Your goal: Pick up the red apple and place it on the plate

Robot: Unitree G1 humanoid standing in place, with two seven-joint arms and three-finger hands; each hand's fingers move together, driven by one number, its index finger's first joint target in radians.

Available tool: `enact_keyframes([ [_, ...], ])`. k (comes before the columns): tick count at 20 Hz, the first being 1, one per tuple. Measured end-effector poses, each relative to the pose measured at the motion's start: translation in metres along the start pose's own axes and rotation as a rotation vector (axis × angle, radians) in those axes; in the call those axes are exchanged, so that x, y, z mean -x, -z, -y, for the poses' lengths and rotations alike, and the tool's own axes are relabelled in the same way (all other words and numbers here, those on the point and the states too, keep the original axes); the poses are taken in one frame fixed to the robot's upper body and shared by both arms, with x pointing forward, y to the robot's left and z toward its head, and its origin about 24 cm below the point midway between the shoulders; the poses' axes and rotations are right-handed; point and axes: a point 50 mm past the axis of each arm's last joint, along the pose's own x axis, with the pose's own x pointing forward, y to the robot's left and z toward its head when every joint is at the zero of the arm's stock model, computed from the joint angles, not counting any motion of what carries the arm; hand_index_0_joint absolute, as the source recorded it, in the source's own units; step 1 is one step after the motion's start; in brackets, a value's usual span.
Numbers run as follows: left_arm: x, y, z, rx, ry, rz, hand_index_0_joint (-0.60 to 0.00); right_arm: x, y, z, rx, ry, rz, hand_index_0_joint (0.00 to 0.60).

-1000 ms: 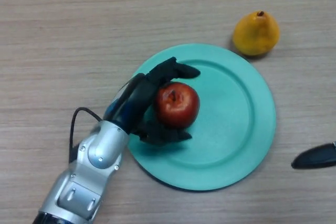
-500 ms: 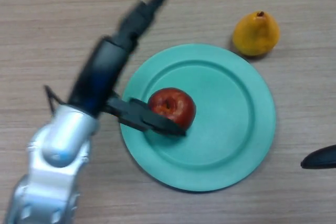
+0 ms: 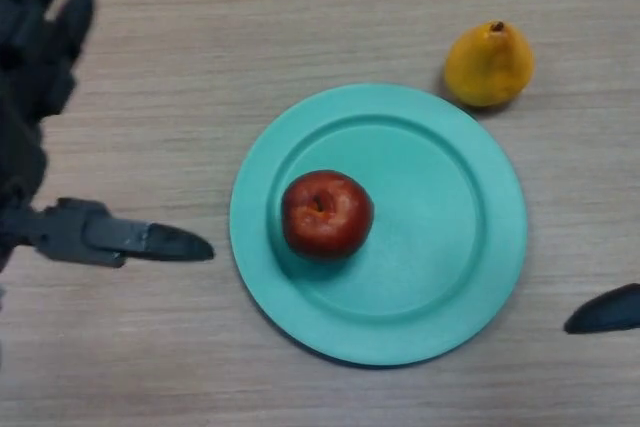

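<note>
The red apple (image 3: 326, 213) sits upright on the left part of the teal plate (image 3: 450, 237), stem dimple up. My left hand (image 3: 30, 97) is open at the view's left edge, raised close to the camera, its fingers spread and its thumb pointing right toward the plate, clear of the apple. Only a dark tip of my right hand (image 3: 605, 311) shows at the right edge, beside the plate's lower right rim.
A yellow pear (image 3: 488, 64) stands on the wooden table (image 3: 250, 27) just beyond the plate's upper right rim.
My left hand let go of the apple, opened, and pulled back up and to the left. The apple stayed on the plate. The right hand barely moved.
</note>
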Motion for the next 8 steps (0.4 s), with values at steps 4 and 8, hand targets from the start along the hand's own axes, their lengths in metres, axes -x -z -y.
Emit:
enact_keyframes([
  [4,0.007,0.009,0.000,0.046,-0.010,-0.031,0.000,0.003,0.000,0.006,0.008,0.036,-0.002,0.000],
  [8,0.008,0.014,-0.002,0.053,-0.019,-0.045,0.000,0.003,0.001,0.005,-0.025,0.034,0.000,0.000],
])
